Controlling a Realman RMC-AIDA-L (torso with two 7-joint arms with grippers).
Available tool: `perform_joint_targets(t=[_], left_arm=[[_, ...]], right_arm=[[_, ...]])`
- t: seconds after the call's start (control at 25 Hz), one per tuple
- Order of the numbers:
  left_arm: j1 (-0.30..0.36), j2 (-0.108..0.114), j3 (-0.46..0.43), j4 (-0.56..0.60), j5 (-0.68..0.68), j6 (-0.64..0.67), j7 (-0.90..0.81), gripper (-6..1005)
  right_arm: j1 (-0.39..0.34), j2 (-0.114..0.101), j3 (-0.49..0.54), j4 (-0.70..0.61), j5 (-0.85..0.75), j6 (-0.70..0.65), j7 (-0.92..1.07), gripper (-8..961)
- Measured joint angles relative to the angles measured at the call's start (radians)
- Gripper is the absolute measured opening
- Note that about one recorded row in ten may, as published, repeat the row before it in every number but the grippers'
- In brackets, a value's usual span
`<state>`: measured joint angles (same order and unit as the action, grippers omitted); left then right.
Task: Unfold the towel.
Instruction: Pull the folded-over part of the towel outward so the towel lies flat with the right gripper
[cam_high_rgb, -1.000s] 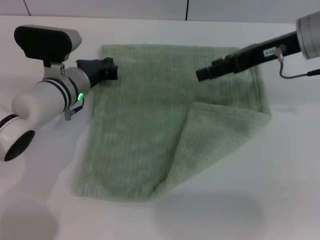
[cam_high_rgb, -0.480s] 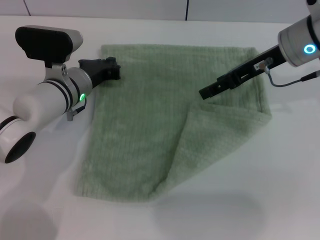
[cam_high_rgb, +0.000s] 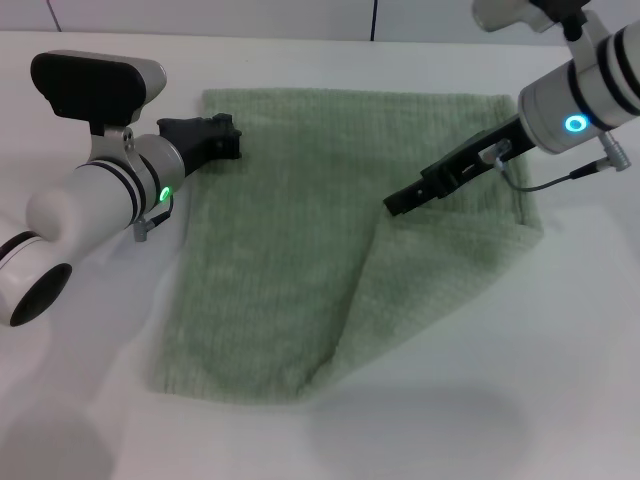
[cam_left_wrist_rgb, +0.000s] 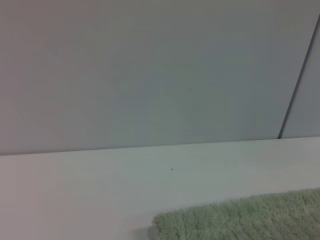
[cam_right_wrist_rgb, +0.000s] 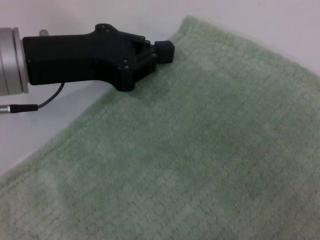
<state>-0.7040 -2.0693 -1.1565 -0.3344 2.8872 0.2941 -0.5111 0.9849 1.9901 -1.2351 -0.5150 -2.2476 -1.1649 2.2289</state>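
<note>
- the towel (cam_high_rgb: 330, 240) lies flat on the white table (cam_high_rgb: 560, 380), its near right corner folded over toward the middle.
- it looks soft, light and limp; it should drape and drag, so take it at the folded corner's hemmed edge.
- the right gripper (cam_high_rgb: 398, 201) hovers at the flap's tip; i cannot tell how its jaws stand.
- the left gripper (cam_high_rgb: 228, 140) rests at the towel's far left edge, jaws pressed together.

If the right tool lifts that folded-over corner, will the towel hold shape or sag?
Probably sag: the towel lies limp, its folded corner draped softly. Its terry nap likely grips well. The left tool at its far left corner may anchor it.
</note>
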Motion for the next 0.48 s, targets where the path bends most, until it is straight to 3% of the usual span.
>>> perform_joint_targets(t=[0.48], left_arm=[[0.001, -0.002, 0.002, -0.002, 0.000, -0.001, 0.000, -1]], right_arm=[[0.004, 0.045, -0.009, 0.011, -0.027, 0.059, -0.015, 813]])
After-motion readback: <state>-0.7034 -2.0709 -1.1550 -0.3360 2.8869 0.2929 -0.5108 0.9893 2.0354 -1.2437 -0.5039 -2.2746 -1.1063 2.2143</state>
